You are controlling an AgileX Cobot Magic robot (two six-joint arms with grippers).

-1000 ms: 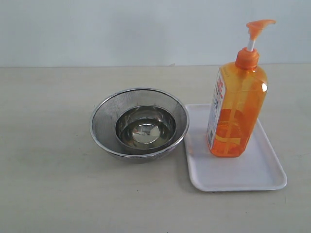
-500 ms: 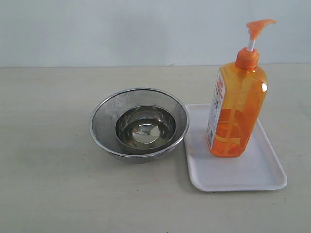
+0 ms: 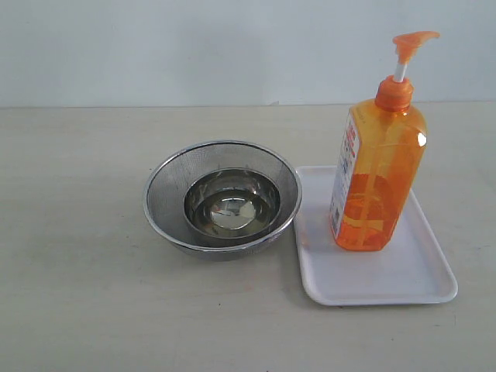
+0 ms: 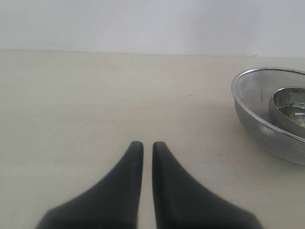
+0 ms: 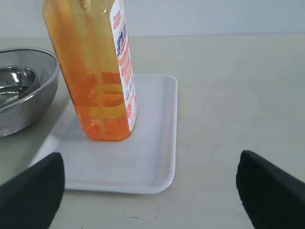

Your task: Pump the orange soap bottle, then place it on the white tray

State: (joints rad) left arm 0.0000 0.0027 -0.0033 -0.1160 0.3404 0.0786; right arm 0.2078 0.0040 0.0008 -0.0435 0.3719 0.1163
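The right jaws are standing wide apart and holding nothing, their two dark fingers showing only at the edges of the right wrist view. Ahead of them, clear of both fingers, the orange soap bottle (image 5: 95, 81) is standing upright on the white tray (image 5: 152, 143). It is resting toward the far part of the tray, nearer to one finger's side than the other. Its label is facing sideways across the jaws' line of reach. The tray's near rim is lying just ahead of the open jaws, flat on the pale worktop (image 3: 77, 271).

The left jaws are sitting together, with only a thin slit showing between the black fingers, and nothing is gripped in them. They are hanging low over bare worktop. Ahead of them and off to one side, well apart, the steel mesh bowl (image 4: 252, 114) is resting with a smaller steel bowl (image 4: 290, 107) nested inside it.

In the exterior view neither arm is showing. The bottle's pump head (image 3: 413, 40) is standing raised on its white stem, and the mesh bowl is sitting just beside the tray's long edge.
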